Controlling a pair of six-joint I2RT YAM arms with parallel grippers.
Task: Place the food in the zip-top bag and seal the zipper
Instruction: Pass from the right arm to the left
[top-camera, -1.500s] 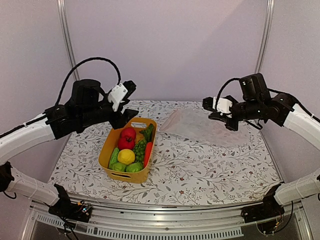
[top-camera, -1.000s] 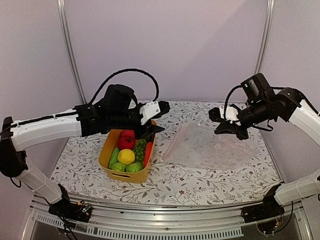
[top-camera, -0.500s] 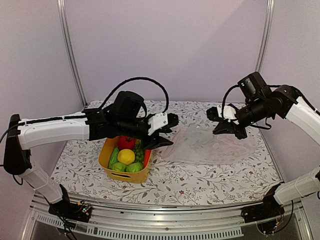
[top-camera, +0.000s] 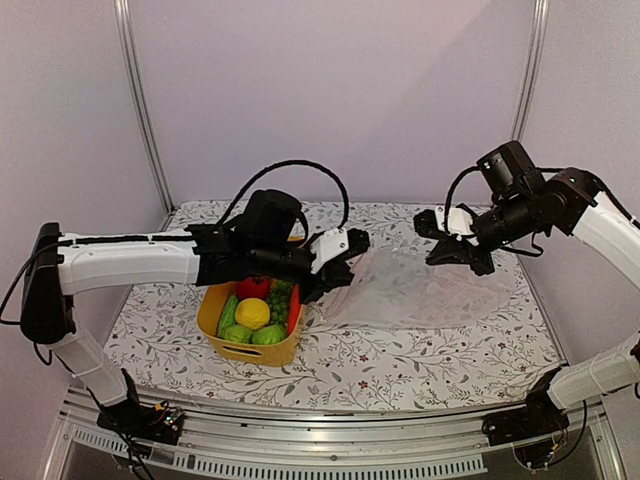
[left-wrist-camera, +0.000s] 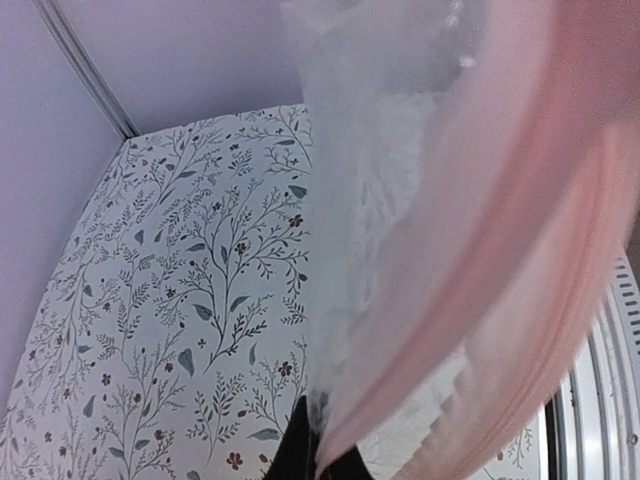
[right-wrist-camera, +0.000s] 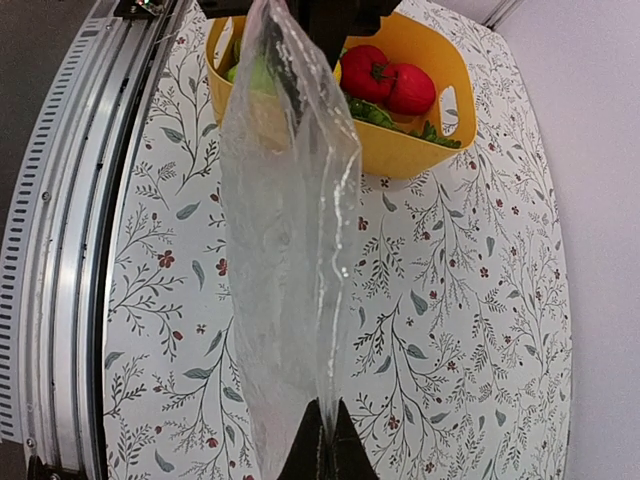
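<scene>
From the top external view, the left arm reaches across the yellow basket (top-camera: 248, 349), which stands on the flower-patterned table (top-camera: 400, 362). The left gripper (top-camera: 345, 262) is pinched tight on the near-left edge of the zip-top bag (top-camera: 420, 290). The clear bag stretches rightwards from there, held up off the table between the two grippers. The right gripper (top-camera: 432, 242) is clamped near the middle of its far edge. The food sits in the basket, none of it in the bag: a red tomato (top-camera: 255, 288), a yellow lemon (top-camera: 252, 313), green limes (top-camera: 268, 335) at the near end and an orange carrot (top-camera: 296, 305) along the right wall.

In the left wrist view, the bag hangs right in front of the lens, blurred. The zipper (left-wrist-camera: 500, 290) shows as a broad pink band slanting from upper right to lower middle, where the film runs down between the dark fingertips (left-wrist-camera: 298, 450), which are closed on it. The table's leaf print fills the left side.

In the right wrist view, the crinkled bag (right-wrist-camera: 290, 220) rises from the closed fingertips (right-wrist-camera: 345, 445) at the bottom edge towards the left gripper (right-wrist-camera: 320, 20) at the top. Behind it stands the basket (right-wrist-camera: 420, 150), with red fruit (right-wrist-camera: 390, 85) and green pieces inside. A ribbed metal rail (right-wrist-camera: 70, 200) runs down the left side.
</scene>
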